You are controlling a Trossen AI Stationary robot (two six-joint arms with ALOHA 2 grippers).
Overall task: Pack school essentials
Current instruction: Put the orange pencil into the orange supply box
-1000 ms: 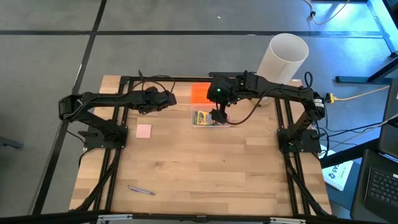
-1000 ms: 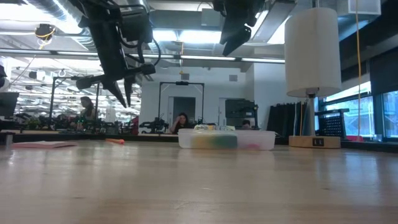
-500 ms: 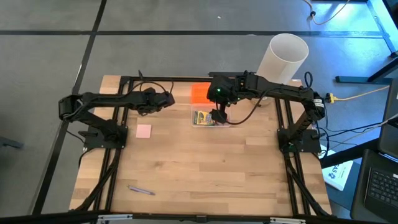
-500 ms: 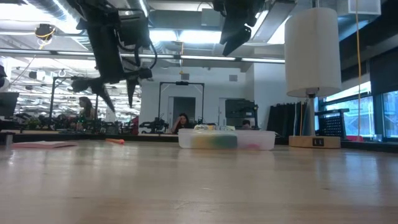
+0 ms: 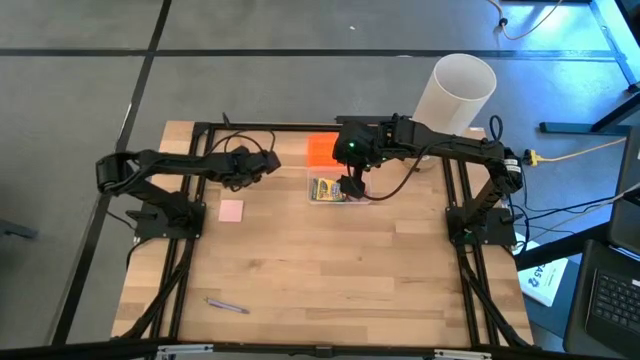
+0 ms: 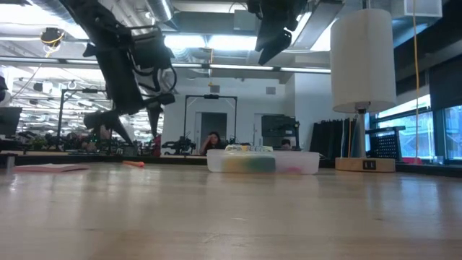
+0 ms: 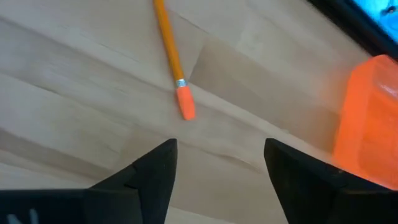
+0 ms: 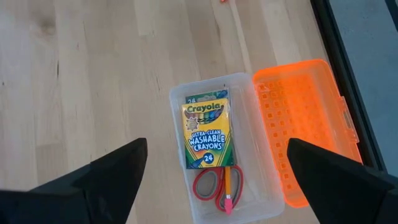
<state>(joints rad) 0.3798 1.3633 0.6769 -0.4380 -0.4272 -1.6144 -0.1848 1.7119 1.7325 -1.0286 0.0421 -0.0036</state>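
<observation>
The clear box [image 8: 214, 155] lies open near the far edge, its orange lid [image 8: 305, 124] flipped back beside it. Inside lie the yellow-green crayon box [image 8: 207, 127], the red-handled scissors [image 8: 208, 183] and one orange pencil [image 8: 227, 190]. My right gripper [image 8: 217, 146] hangs open above the box. Another orange pencil [image 7: 173, 59] lies flat on the table left of the lid. My left gripper [image 7: 221, 162] hovers open just above it, near its eraser end [image 7: 186, 111]. The pink pad [image 5: 231, 210] and the purple pen [image 5: 228, 305] lie on the table.
A tall white cylinder [image 5: 455, 95] stands on a wooden base at the far right corner. The black frame rails [image 5: 260, 127] run along the far edge and both sides. Bare wood stretches across the middle and the near half of the table.
My left gripper has come down toward the pencil and drawn slightly toward the table's left, and in the low view the gap between its fingertips has widened. My right arm has kept still.
</observation>
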